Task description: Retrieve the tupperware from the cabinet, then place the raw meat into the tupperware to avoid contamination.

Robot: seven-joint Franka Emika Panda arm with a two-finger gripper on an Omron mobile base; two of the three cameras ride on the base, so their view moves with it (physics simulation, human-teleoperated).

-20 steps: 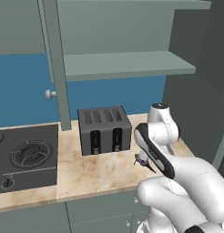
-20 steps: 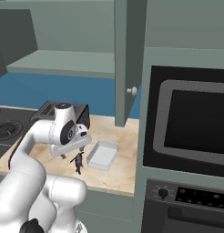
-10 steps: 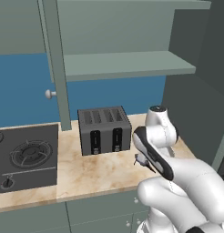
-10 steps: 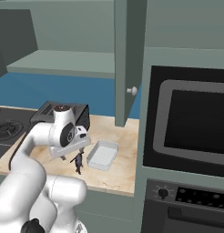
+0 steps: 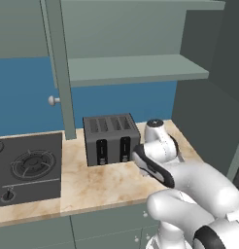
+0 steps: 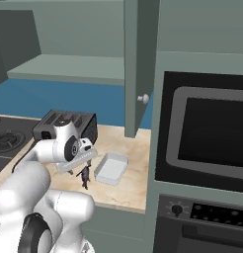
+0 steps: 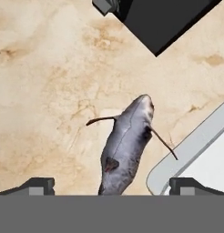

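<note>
the arm has edged lower toward the table, jaws spread wide and empty over the raw meat, which lies lengthwise between the fingertips, just beside the tupperware.

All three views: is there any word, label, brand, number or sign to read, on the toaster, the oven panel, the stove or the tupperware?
None can be read.
Toaster: pale marks on the front, no letters.
Oven control panel: small pale dots, too small to read.
Stove: no markings.
Tupperware: plain.
Raw meat: no label.
</note>
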